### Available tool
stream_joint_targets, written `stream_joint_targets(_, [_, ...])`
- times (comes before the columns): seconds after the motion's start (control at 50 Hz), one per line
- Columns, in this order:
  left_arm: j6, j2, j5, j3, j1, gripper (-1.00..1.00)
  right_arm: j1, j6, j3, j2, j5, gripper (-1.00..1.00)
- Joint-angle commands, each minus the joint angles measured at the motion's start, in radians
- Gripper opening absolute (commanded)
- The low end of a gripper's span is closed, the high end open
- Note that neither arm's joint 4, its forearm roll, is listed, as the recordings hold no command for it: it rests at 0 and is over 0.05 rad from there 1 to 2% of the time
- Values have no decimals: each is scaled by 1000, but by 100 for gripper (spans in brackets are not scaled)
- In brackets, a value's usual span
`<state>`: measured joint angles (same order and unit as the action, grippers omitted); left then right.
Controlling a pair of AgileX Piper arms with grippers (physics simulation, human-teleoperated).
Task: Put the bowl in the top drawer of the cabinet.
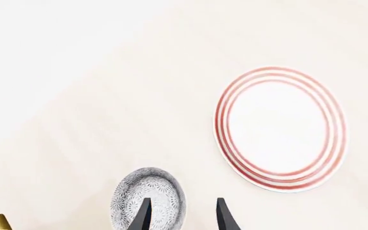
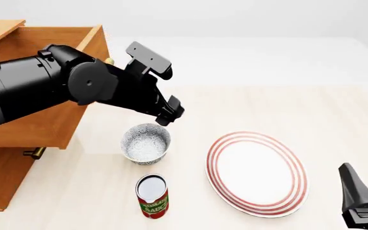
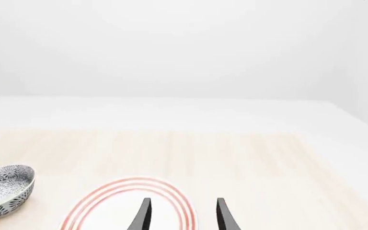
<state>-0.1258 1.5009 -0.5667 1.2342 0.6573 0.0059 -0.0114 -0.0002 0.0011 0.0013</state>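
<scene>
The speckled bowl (image 2: pixel 145 143) stands upright on the table in front of the cabinet (image 2: pixel 2 177), just below and before the pulled-out top drawer (image 2: pixel 50 122). My left gripper (image 2: pixel 169 114) hovers above the bowl's far right rim. In the left wrist view it is open (image 1: pixel 182 216), with one finger over the bowl (image 1: pixel 149 197) and the other outside the rim, nothing held. My right gripper (image 2: pixel 367 186) is open low at the near right; in its wrist view (image 3: pixel 182 216) it points over the plate, with the bowl (image 3: pixel 4 190) far off to the side.
A red-ringed white plate (image 2: pixel 256 173) lies right of the bowl. A tomato sauce can (image 2: pixel 152 195) stands just in front of the bowl. The lower drawer's brass handle (image 2: pixel 36 152) sticks out under the open drawer.
</scene>
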Motion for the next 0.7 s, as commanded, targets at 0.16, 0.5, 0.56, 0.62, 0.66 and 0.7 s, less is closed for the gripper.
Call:
stream_joint_targets(0.16, [16,51,79,-40,-7,100,-1,1,0,0,-2,100])
stream_joint_targets(0.5, [10,96,150,-76,-10,100,-2,6,0,0,-1,100])
stream_joint_targets(0.56, [11,99,157,-77,-12,100,-2,7,0,0,-1,100])
stream_joint_targets(0.62, [20,106,165,-81,-10,100,-3,8,0,0,-2,100])
stream_joint_targets(0.66, [21,112,171,-84,-12,100,-3,8,0,0,-2,100])
stream_joint_targets(0.7, [22,116,175,-88,-14,100,-2,6,0,0,-3,100])
